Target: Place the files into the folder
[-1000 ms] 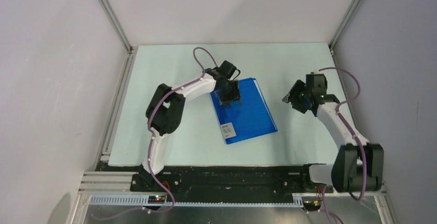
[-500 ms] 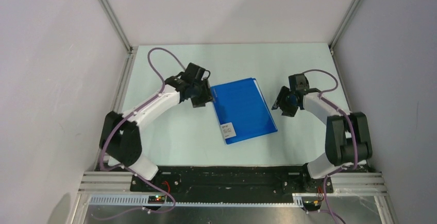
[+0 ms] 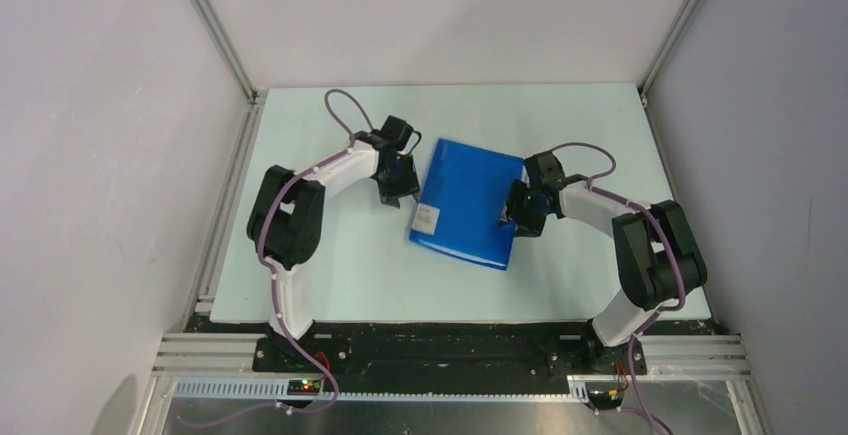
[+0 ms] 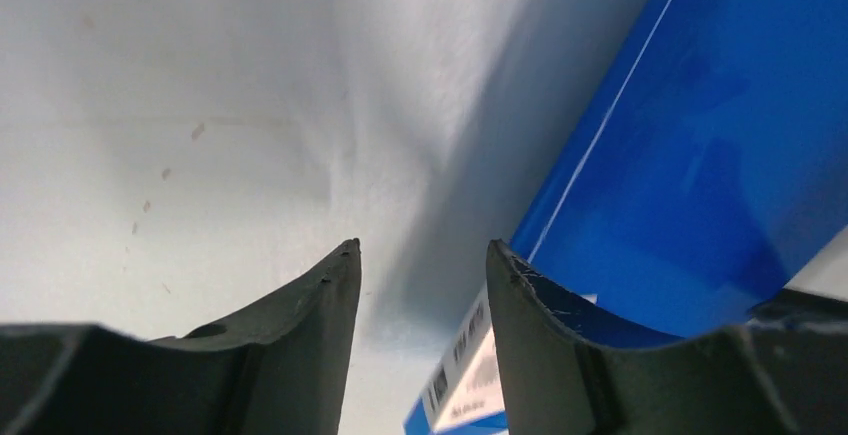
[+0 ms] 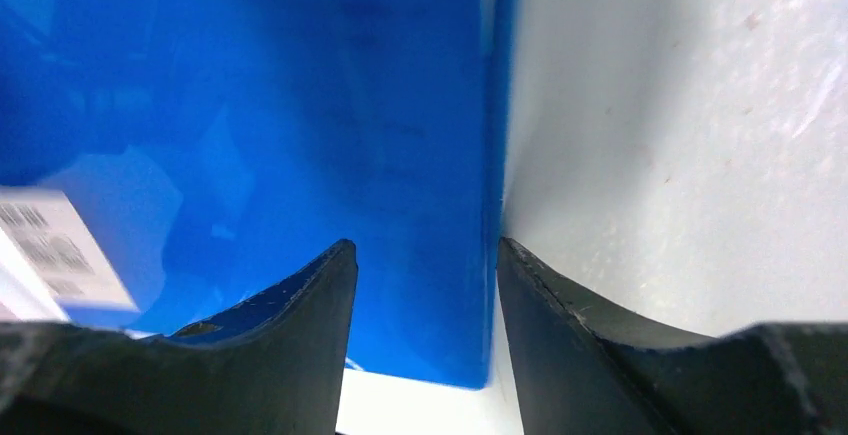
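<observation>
The blue folder [image 3: 468, 197] lies closed and flat on the table, tilted, with its white label [image 3: 428, 219] at its left edge. My left gripper [image 3: 399, 183] is open and low at the folder's left edge. In the left wrist view [image 4: 422, 250] its right finger is by the blue cover [image 4: 700, 145] and the label [image 4: 470, 360]. My right gripper [image 3: 517, 212] is open and straddles the folder's right edge [image 5: 425, 245], one finger over the cover [image 5: 300, 105] and one over the table. The files are not in view, and a white strip [image 5: 420, 407] past the folder's corner cannot be identified.
The pale table [image 3: 330, 265] is ringed by white walls and aluminium frame posts [image 3: 215, 30]. A black base rail [image 3: 440, 340] runs along the near edge. Both arms bend inward towards the folder.
The folder has turned and shifted, and its label is now on the left side. My right gripper has moved left onto the folder's right edge. My left gripper stays by its left edge.
</observation>
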